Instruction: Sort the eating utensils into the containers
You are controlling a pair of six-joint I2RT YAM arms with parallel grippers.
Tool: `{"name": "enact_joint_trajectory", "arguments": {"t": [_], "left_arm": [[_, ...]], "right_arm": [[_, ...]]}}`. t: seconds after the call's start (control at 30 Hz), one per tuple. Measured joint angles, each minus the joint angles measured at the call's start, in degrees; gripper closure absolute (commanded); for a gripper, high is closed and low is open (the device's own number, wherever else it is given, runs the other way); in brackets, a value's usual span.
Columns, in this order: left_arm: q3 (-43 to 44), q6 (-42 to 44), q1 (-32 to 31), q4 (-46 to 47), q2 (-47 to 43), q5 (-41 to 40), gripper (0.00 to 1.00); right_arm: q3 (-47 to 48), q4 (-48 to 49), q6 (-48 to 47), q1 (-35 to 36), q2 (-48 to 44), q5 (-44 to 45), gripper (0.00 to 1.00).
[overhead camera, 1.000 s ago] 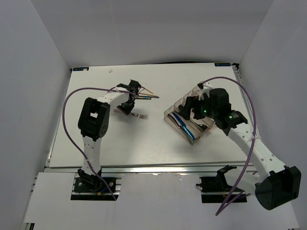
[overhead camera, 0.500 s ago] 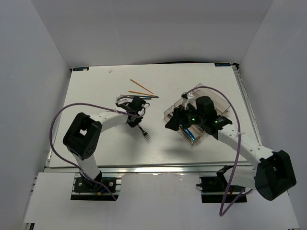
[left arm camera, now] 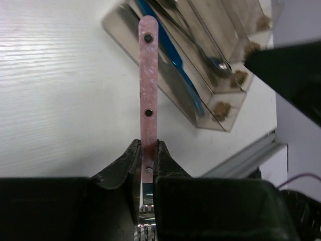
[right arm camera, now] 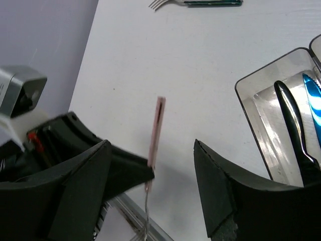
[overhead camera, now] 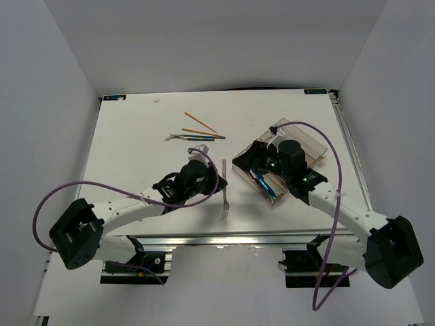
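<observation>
Fingers point(left arm camera: 120, 168) of the left gripper point(left arm camera: 148, 161) pinch the pink-handled fork point(left arm camera: 148, 75) by the lower part of its handle, with the handle pointing toward the clear tray point(left arm camera: 215, 108). The right gripper point(right arm camera: 150, 150) hangs by the tray's near-left corner, its fingers spread wide and holding nothing. A blue knife point(overhead camera: 264, 186) and a black utensil point(right arm camera: 296, 130) lie in the tray. Farther back on the white table point(overhead camera: 136, 163) lie two orange chopsticks point(overhead camera: 200, 122) and a dark-handled fork point(overhead camera: 194, 138). Plain white walls point(overhead camera: 204, 41) enclose the table.
</observation>
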Motion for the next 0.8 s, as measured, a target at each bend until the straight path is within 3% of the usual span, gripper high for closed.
{"name": "enact_joint_trajectory", "arguments": {"t": [0.2,0.3,0.33,0.4,0.5,0.57,0.67,0.7,0.73,0.77,0.8], "left_arm": [[-0.42,3.74,-2.86,5.05,0.02,4.09,1.0],[-0.42,4.61,-3.1,6.47,0.02,4.81,1.0],[-0.42,4.81,-3.19,6.78,0.02,4.92,1.0],[-0.39,5.09,-3.19,7.39,0.04,5.03,1.0],[-0.33,5.38,-3.19,7.91,0.04,5.18,1.0],[-0.13,5.53,-3.19,7.96,0.17,5.16,0.96],[0.76,5.9,-3.19,7.48,0.39,4.68,0.62],[1.25,6.27,-3.19,7.19,0.44,4.44,0.43],[1.9,6.54,-3.19,7.02,0.46,4.15,0.12],[2.71,6.95,-3.21,6.43,0.39,3.67,0.02],[3.87,6.88,-3.21,5.4,0.33,2.91,0.02]], "right_arm": [[4.61,-1.01,0.7,1.88,6.19,0.09,0.36],[6.4,-3.08,0.22,2.99,8.15,0.72,0.44],[6.82,-3.82,0.15,3.32,8.57,0.85,0.55],[7.1,-4.61,-0.37,3.69,8.94,1.03,0.68],[7.37,-6.19,-1.03,3.87,9.03,1.31,0.8],[7.82,-6.97,-0.68,3.8,9.03,1.29,1.0],[9.14,-8.04,-2.54,3.87,9.03,1.46,1.0],[9.92,-8.72,-3.37,3.85,9.05,1.44,1.0],[10.95,-9.66,-4.85,3.8,9.16,1.86,1.0],[12.07,-10.8,-6.34,3.78,9.33,2.32,1.0],[13.57,-12.2,-8.39,3.72,9.62,3.1,1.0]]}}
